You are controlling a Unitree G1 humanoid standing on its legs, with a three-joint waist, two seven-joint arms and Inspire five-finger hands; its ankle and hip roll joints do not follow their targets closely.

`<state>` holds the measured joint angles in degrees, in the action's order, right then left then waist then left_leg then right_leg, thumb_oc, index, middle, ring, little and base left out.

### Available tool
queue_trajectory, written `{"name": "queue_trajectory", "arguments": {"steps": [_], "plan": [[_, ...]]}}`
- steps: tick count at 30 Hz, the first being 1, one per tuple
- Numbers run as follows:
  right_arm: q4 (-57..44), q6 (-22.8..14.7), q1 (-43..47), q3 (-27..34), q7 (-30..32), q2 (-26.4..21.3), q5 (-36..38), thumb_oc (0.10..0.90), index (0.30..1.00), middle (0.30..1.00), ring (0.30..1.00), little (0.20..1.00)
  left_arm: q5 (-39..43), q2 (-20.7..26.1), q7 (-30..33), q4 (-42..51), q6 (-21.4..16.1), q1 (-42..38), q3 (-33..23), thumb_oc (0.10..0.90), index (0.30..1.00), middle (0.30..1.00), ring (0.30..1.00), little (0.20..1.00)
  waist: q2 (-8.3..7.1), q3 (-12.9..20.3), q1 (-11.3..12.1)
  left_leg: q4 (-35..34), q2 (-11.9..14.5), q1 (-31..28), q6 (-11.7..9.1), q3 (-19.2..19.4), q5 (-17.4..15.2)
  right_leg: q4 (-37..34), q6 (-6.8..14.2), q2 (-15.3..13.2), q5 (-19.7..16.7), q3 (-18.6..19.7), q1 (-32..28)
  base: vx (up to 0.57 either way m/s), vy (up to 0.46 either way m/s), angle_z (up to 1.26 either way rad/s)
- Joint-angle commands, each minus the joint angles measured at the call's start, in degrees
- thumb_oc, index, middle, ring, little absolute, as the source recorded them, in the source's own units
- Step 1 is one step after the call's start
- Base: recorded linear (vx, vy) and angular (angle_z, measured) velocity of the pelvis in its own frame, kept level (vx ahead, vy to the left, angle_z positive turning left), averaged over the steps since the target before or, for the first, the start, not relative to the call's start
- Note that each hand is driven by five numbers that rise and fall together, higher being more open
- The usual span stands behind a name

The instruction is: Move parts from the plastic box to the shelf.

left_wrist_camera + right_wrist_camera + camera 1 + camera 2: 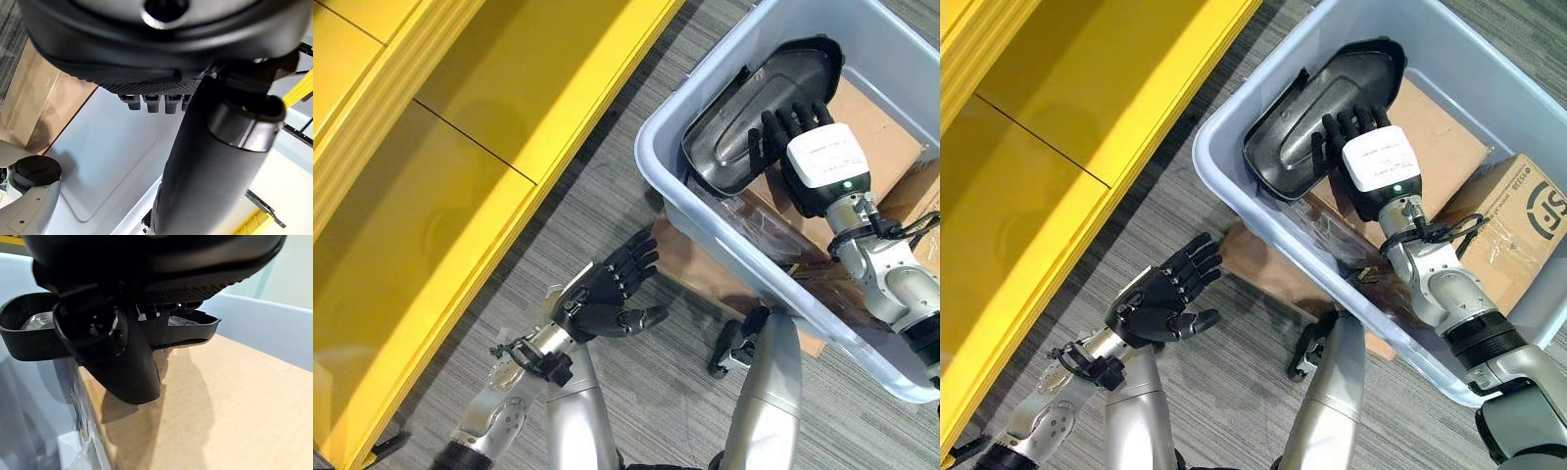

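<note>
A pale blue plastic box [658, 147] stands on the floor at the right. Inside it, a black moulded plastic part [744, 108] leans against the left wall, lying on cardboard. My right hand [798, 132] reaches into the box with straight fingers laid on the part's [24, 335] hollow side and its thumb [115, 352] by the rim; it is open. The yellow shelf [460, 127] runs along the left. My left hand [602, 294] hovers open over the carpet between shelf and box, holding nothing.
Under and beside the part lie brown cardboard boxes [1498, 235] and some clear plastic wrap [744, 220]. A flat cardboard sheet [690, 264] lies on the grey carpet under the box's near corner. Open carpet separates shelf and box.
</note>
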<state>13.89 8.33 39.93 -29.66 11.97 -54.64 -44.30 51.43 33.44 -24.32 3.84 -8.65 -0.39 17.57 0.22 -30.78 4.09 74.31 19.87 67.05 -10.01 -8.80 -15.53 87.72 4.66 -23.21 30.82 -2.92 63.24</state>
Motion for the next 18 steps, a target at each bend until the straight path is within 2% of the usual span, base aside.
{"name": "queue_trajectory", "arguments": {"steps": [1, 5, 7, 8, 11, 13, 16, 17, 18], "plan": [[0.72, 3.14, 1.70, 4.52, -3.45, -2.95, 0.92, 0.900, 1.000, 1.000, 1.000, 1.000, 1.45, 0.77, -2.19, 6.89, -2.62, -0.02, -1.57, 0.900, 1.000, 1.000, 1.000, 1.000, 0.19, 0.98, 0.85, 3.40, -0.34, -2.94, 5.81, 7.45, -8.09, 10.21, -1.39, 2.19, 8.31, -3.62, -1.54, 0.00, 0.000, 0.00], [-1.33, 2.72, -0.10, 4.52, -4.68, -3.98, -0.82, 0.900, 1.000, 1.000, 1.000, 1.000, 1.82, 1.09, -2.84, 7.29, -2.57, 0.79, -2.28, 0.900, 1.000, 1.000, 1.000, 1.000, 0.02, 0.98, 0.59, 2.78, -0.02, -3.24, 5.67, 7.52, -7.74, 9.44, -1.45, 2.16, 8.04, -3.44, -1.87, 0.00, 0.000, 0.00], [-2.71, 2.26, -0.46, 4.59, -3.03, -4.91, -6.40, 0.900, 1.000, 1.000, 1.000, 1.000, 2.25, 1.65, -2.67, 7.75, -2.66, 0.96, -2.36, 0.900, 1.000, 1.000, 1.000, 1.000, 0.06, 0.98, 0.52, 2.63, 0.16, -3.20, 5.63, 7.56, -7.64, 9.22, -1.47, 2.12, 7.96, -3.21, -1.90, 0.00, 0.000, 0.00], [-2.68, 2.15, -0.37, 4.57, -2.99, -4.94, -6.64, 0.900, 1.000, 1.000, 1.000, 1.000, 2.30, 1.67, -2.68, 7.77, -2.64, 0.95, -2.34, 0.900, 1.000, 1.000, 1.000, 1.000, 0.07, 0.98, 0.54, 2.64, 0.17, -3.19, 5.62, 7.56, -7.65, 9.22, -1.47, 2.12, 7.97, -3.21, -1.91, 0.00, 0.000, 0.00], [-1.06, -0.82, 3.56, 2.52, -2.08, -5.69, -11.53, 0.900, 1.000, 1.000, 1.000, 1.000, 2.22, 1.88, -2.72, 7.28, -3.31, 0.30, -1.56, 0.900, 1.000, 1.000, 1.000, 1.000, 0.41, 0.98, 1.05, 2.68, 0.13, -3.08, 5.50, 7.62, -7.83, 8.92, -1.49, 1.95, 7.97, -3.24, -2.06, 0.00, 0.000, 0.00], [-0.49, -1.16, 5.63, 0.87, -3.01, -5.89, -13.85, 0.900, 1.000, 1.000, 1.000, 1.000, 2.39, 2.03, -2.83, 7.29, -3.56, 0.16, -1.30, 0.900, 1.000, 1.000, 1.000, 1.000, 0.60, 0.98, 1.48, 2.72, 0.05, -2.88, 5.45, 7.53, -7.84, 8.99, -1.51, 1.79, 7.99, -3.23, -1.96, 0.00, 0.000, 0.00], [1.86, -2.67, 8.80, -2.52, -5.54, -6.29, -13.80, 0.900, 1.000, 1.000, 1.000, 1.000, 2.34, 2.38, -3.10, 7.56, -4.08, 0.32, -1.39, 0.900, 1.000, 1.000, 1.000, 1.000, 0.88, 0.98, 2.37, 2.74, -0.09, -2.36, 5.17, 7.07, -7.49, 9.52, -1.59, 1.37, 8.30, -3.26, -1.78, 0.00, 0.000, 0.00], [2.80, -4.05, 9.78, -3.87, -6.49, -6.39, -13.09, 0.867, 0.953, 0.953, 0.953, 0.953, 1.63, 2.68, -3.20, 7.66, -4.71, 0.39, -1.60, 0.900, 1.000, 1.000, 1.000, 1.000, 0.97, 0.98, 2.61, 2.74, -0.14, -2.13, 5.06, 6.87, -7.33, 9.66, -1.56, 1.15, 8.36, -3.29, -1.69, 0.00, 0.000, 0.00], [3.77, -5.57, 10.91, -4.96, -9.40, -6.35, -12.36, 0.759, 0.802, 0.802, 0.802, 0.802, 1.72, 3.13, -3.99, 7.82, -4.91, 0.31, -1.59, 0.900, 1.000, 1.000, 1.000, 1.000, 1.01, 0.98, 3.00, 2.79, -0.18, -1.97, 4.95, 6.73, -7.27, 9.70, -1.53, 1.01, 8.35, -3.30, -1.65, -0.02, -0.035, 0.02]]}}
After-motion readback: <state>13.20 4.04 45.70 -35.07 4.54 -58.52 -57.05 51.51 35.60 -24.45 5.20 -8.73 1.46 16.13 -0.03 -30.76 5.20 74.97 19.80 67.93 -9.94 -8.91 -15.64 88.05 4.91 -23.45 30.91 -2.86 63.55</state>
